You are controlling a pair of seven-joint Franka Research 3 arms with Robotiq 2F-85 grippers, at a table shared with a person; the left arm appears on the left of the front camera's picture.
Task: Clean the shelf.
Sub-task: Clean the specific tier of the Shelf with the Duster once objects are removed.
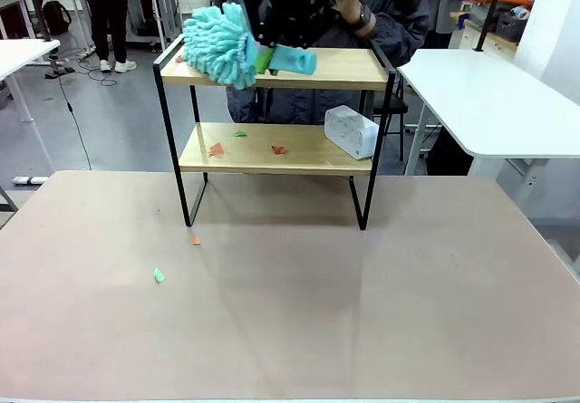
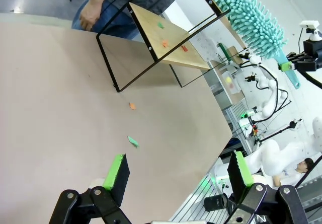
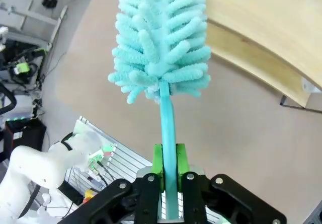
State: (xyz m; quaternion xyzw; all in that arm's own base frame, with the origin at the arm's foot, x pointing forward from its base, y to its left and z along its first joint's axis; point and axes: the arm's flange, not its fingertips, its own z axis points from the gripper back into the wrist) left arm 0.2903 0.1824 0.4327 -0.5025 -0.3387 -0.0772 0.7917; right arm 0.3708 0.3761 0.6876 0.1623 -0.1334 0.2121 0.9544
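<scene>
- Our left end effector (image 2: 178, 171) hangs wide open and empty over the worktop (image 1: 381, 303), well in front of the shelf (image 1: 344, 70), which stands at the worktop's far edge.
- A green scrap (image 1: 159, 275) and an orange scrap (image 1: 195, 240) lie on the worktop in front of the shelf's left legs.
- The duster (image 1: 222, 45) has its fluffy head at the left end of the shelf's top board. We judge the sweeping step is in hand; next we must drag it along that board, then reach the lower one.
- Paper bits (image 1: 216, 149) dot the shelf's lower board, and a white box (image 1: 351, 131) at its right end may block the sweep.
- Our right end effector (image 3: 168, 158) is clamped tight on the duster's handle.
- A person (image 1: 399, 14) stands just behind the shelf.
</scene>
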